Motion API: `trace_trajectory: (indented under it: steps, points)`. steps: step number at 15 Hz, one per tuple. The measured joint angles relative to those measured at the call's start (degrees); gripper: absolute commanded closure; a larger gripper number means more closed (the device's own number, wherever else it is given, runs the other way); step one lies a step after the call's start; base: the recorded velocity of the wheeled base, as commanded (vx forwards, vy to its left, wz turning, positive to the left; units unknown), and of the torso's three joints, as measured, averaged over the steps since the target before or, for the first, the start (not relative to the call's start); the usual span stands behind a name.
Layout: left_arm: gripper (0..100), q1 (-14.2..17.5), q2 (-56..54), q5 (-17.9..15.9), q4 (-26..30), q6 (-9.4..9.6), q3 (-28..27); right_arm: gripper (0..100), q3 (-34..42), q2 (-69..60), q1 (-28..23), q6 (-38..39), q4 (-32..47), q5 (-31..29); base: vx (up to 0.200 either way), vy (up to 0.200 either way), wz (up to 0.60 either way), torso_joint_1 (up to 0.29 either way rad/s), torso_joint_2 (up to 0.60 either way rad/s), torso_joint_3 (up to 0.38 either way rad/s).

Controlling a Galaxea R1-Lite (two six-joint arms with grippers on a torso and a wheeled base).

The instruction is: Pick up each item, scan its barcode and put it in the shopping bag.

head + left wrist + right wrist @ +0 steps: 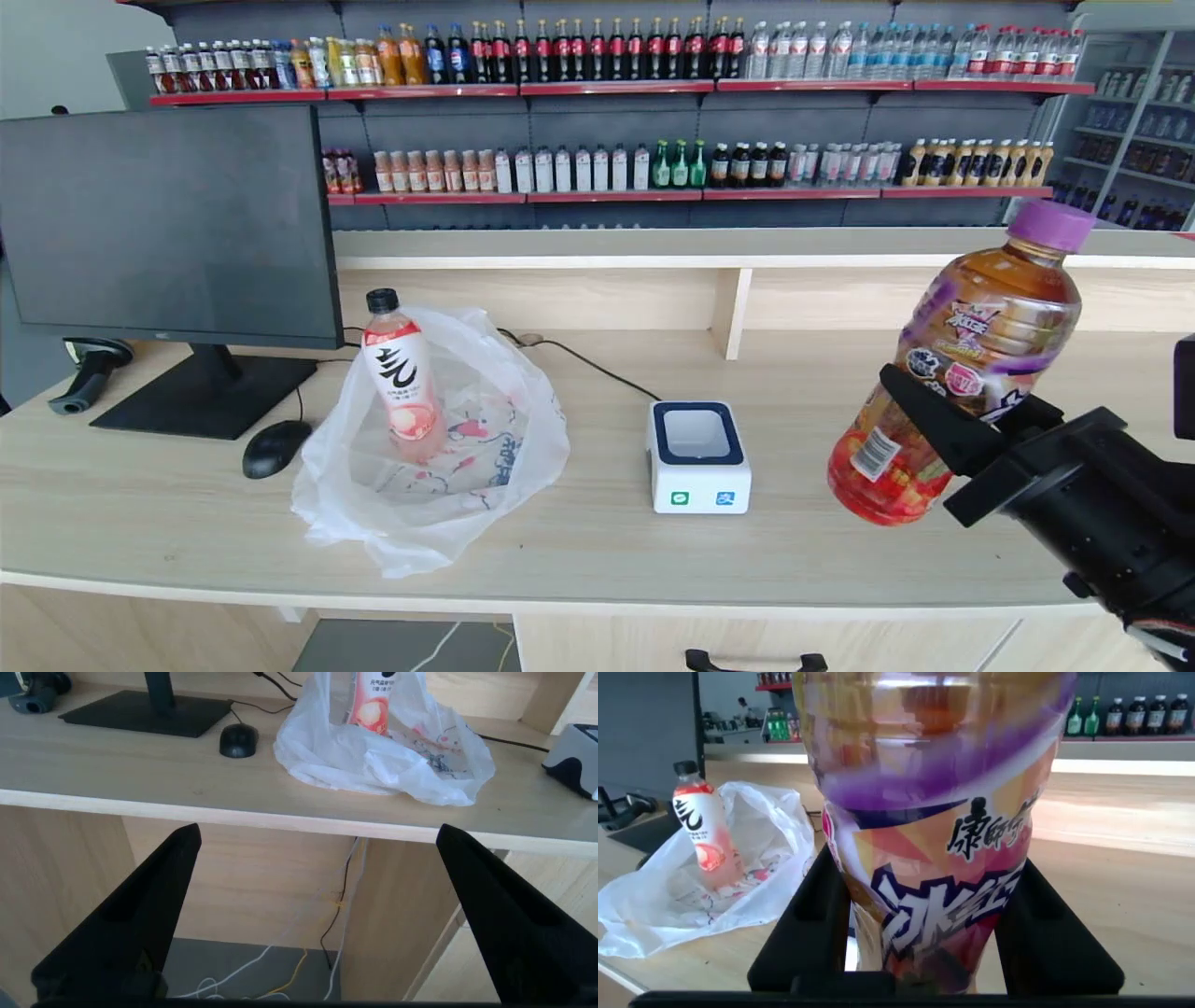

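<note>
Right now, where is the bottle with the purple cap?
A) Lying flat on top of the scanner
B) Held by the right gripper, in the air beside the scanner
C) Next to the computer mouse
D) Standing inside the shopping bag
B: the right gripper is shut on the purple-capped bottle, off the counter to the right of the scanner; the shopping bag holds a black-capped bottle.

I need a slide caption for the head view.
Right hand holds a tilted purple-capped amber drink bottle right of the white box scanner; a pink bottle stands in the translucent plastic bag.
</note>
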Motion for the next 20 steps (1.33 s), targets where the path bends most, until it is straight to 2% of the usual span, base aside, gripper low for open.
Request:
trace_trajectory:
  steps: [5,8,13,15,16,18,20]
  points:
    - [0,0.0,0.0,0.0,0.0,-0.15,0.0,100,-7.2,6.8,-0.2,-2.6,-0.1,0.5,0.0,0.0,0.0,0.0,0.0,0.0]
    - [0,0.0,0.0,0.0,0.0,-0.17,0.0,100,-13.5,11.9,-0.2,-7.1,-0.1,5.1,0.0,0.0,0.0,0.0,0.0,0.0]
    - [0,0.0,0.0,0.0,0.0,-0.17,0.0,100,-24.2,19.1,-6.6,-18.9,-0.1,23.3,0.0,0.0,0.0,0.0,0.0,0.0]
    - [0,0.0,0.0,0.0,0.0,-0.17,0.0,100,-26.6,20.8,-8.8,-24.4,0.0,34.0,0.0,0.0,0.0,0.0,0.0,0.0]
    - [0,0.0,0.0,0.0,0.0,-0.17,0.0,100,-28.3,21.4,-10.3,-27.4,1.3,37.5,0.0,0.0,0.0,0.0,0.0,0.0]
    - [0,0.1,0.0,0.0,0.0,-0.17,0.0,100,-32.1,22.0,-11.4,-32.3,5.1,42.8,0.0,0.0,0.0,0.0,0.0,0.0]
    - [0,0.0,0.0,0.0,0.0,-0.11,0.0,100,-34.5,22.7,-11.5,-36.0,5.6,44.0,0.0,0.0,0.0,0.0,0.0,0.0]
